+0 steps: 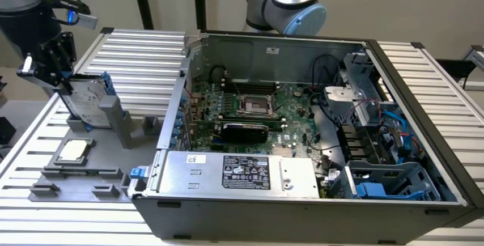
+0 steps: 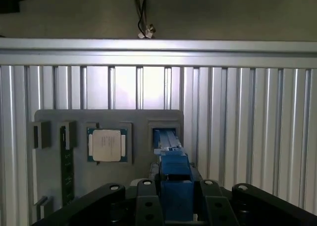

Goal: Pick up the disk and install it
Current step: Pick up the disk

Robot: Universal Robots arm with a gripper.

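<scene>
- Counting by kind, one disk (image 1: 85, 96), one chip (image 1: 72, 151), one grey holder (image 1: 76, 181) and one open case (image 1: 302, 217) are seen on the ribbed metal worktop (image 1: 136, 47).
- Two arms are seen, and one tool (image 1: 64, 81) is carried by the left one; two black fingers (image 2: 148, 203) are counted in the wrist view.
- Within the case, one grey power supply (image 1: 242, 172) with a black label, one green board (image 1: 250, 104) and one blue bay (image 1: 386, 186) are counted.
- The disk is shown as a flat silver-grey metal slab set in a blue plastic frame; a pale label can be made out on its broad face in the exterior view.
- The disk is stood upright on edge at the holder, on the exterior view's left, outside the case and well apart from the bay.
- In the wrist view the blue edge of the disk (image 2: 175, 179) is seen running from a slot in the holder (image 2: 54, 186) to the tool (image 2: 177, 206); whether its lower end is seated in that slot or just raised cannot be told.
- The tool is closed narrowly on the upper end of the disk, with one finger pressed against each side of the blue frame.
- The chip (image 2: 106, 145) is laid flat in a square recess of the holder, beside the slot and apart from the disk.
</scene>
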